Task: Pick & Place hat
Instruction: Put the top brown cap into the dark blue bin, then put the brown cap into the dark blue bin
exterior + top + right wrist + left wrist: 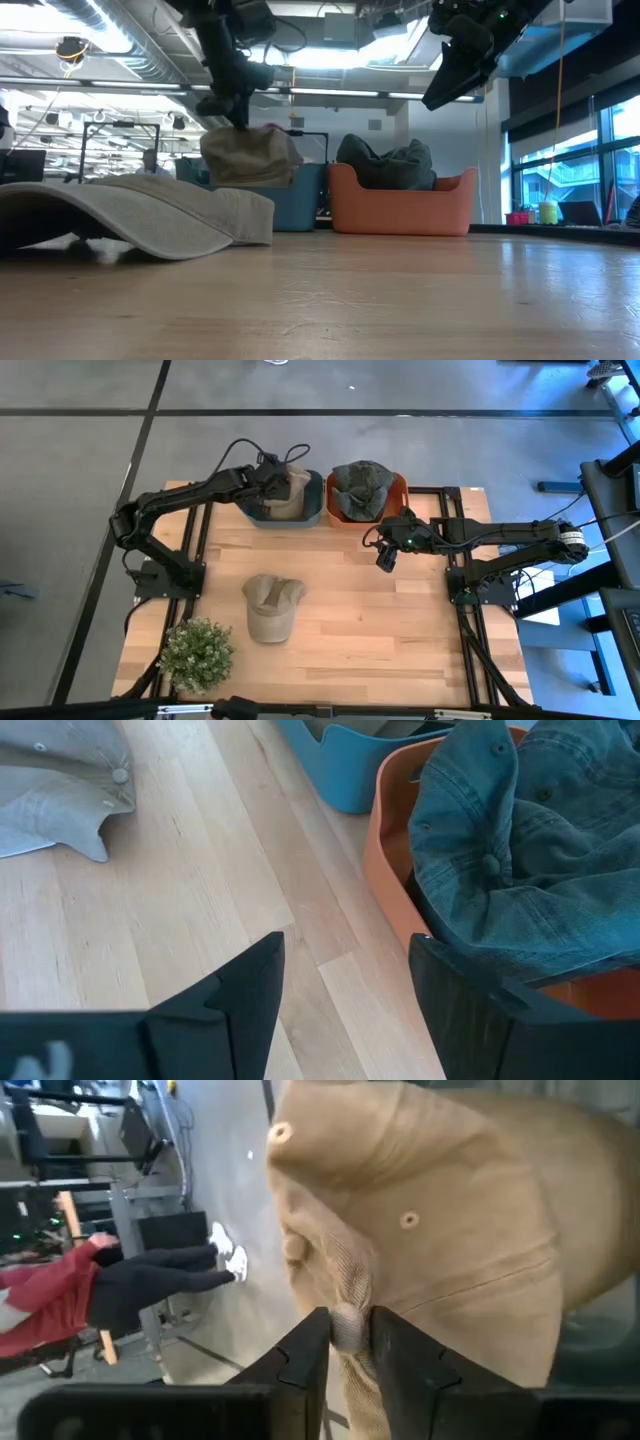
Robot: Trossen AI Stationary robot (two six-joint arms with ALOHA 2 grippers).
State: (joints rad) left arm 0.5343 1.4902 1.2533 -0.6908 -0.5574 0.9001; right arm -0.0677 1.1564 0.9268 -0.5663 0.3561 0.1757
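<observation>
Above the blue bin (312, 512), a soft, light tan cap (285, 490) is pinched by its fabric in the left gripper (348, 1342), while the right gripper (345, 982) is held open near the orange bin (392, 870).

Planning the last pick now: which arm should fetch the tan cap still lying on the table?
Probably the left. The right pincer is open, empty and hangs above the wood beside the orange bin, while the left pincer is shut on a tan hat over the blue bin. The loose cap lies nearer the left arm.
</observation>
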